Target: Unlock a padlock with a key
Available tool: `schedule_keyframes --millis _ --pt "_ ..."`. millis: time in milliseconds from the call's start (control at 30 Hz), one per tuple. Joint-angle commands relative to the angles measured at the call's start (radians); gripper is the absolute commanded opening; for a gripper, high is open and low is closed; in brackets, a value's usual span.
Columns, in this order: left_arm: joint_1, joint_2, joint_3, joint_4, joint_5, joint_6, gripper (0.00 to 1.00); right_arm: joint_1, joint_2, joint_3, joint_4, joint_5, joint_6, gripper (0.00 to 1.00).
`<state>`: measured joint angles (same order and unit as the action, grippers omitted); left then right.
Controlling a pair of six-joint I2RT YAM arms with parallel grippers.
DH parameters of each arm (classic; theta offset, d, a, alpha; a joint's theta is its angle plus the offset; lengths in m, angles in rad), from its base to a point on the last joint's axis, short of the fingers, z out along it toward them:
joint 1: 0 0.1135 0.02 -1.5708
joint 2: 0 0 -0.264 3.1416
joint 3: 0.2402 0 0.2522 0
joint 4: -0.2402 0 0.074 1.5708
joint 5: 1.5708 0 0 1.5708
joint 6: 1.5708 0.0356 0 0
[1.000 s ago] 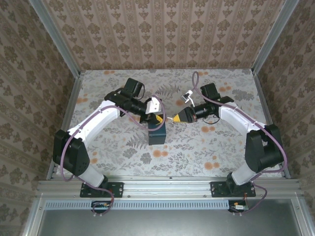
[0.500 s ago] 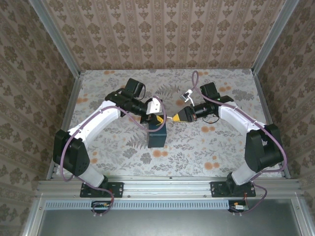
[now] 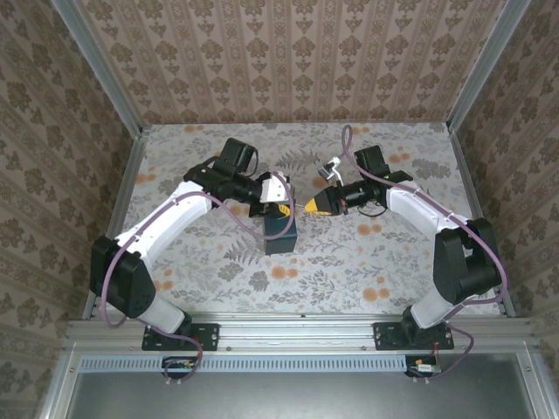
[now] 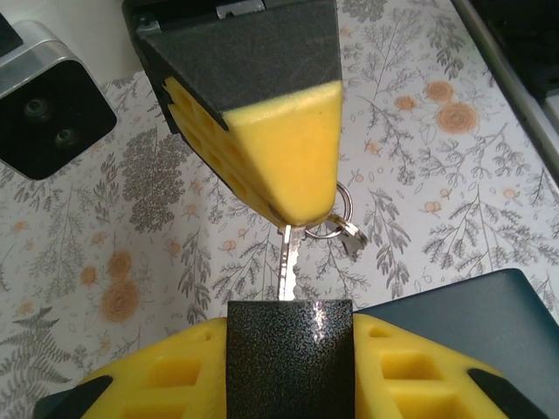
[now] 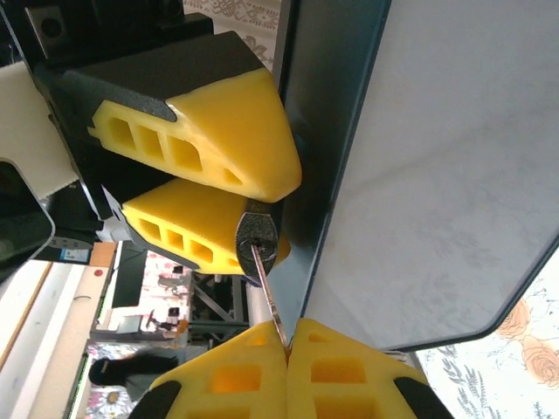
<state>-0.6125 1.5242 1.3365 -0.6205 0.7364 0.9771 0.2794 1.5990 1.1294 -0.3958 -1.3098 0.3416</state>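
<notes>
Padlock (image 4: 290, 349): dark speckled body, held just above the dark blue box, with its keyway end turned toward the right arm.
Left gripper (image 3: 280, 210): yellow fingers part-way apart, pinching the padlock by its two sides.
Dark blue box (image 3: 279, 239): stands near the middle of the flowered table (image 3: 367, 262), directly under the padlock.
Key (image 4: 287, 262): slim metal blade in line with the padlock, its tip meeting the keyway end. How deep it sits cannot be told.
Key ring (image 4: 341, 214): hangs at the key's head, beside the right arm's finger.
Right gripper (image 3: 307, 207): fingers pressed together on the key's head, with the blade sticking out toward the left arm.
Step in hand: seating the key in the keyway, judging by the tip at the lock's face.
Doing it well: hold blade and keyway on one axis and push straight along it with light force. Clamp the padlock firmly so it cannot pivot, and turn only once the blade is fully in.
Risk: a thin blade gripped by its head may twist in the pads or jam if pushed off-axis.
</notes>
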Motion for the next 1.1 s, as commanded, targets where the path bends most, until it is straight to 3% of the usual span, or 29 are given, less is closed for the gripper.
schedule_keyframes --millis 0,333,1067 --pt "-0.01 -0.048 0.012 0.013 -0.02 0.059 0.18 0.006 0.008 0.015 -0.001 -0.056 0.052 0.0" --pt "-0.02 -0.072 -0.006 0.026 -0.062 0.081 0.18 0.015 0.059 0.061 -0.109 -0.073 -0.004 0.0" --pt "-0.024 -0.075 -0.008 0.015 -0.071 0.09 0.17 0.008 0.06 0.067 -0.068 -0.062 0.026 0.0"
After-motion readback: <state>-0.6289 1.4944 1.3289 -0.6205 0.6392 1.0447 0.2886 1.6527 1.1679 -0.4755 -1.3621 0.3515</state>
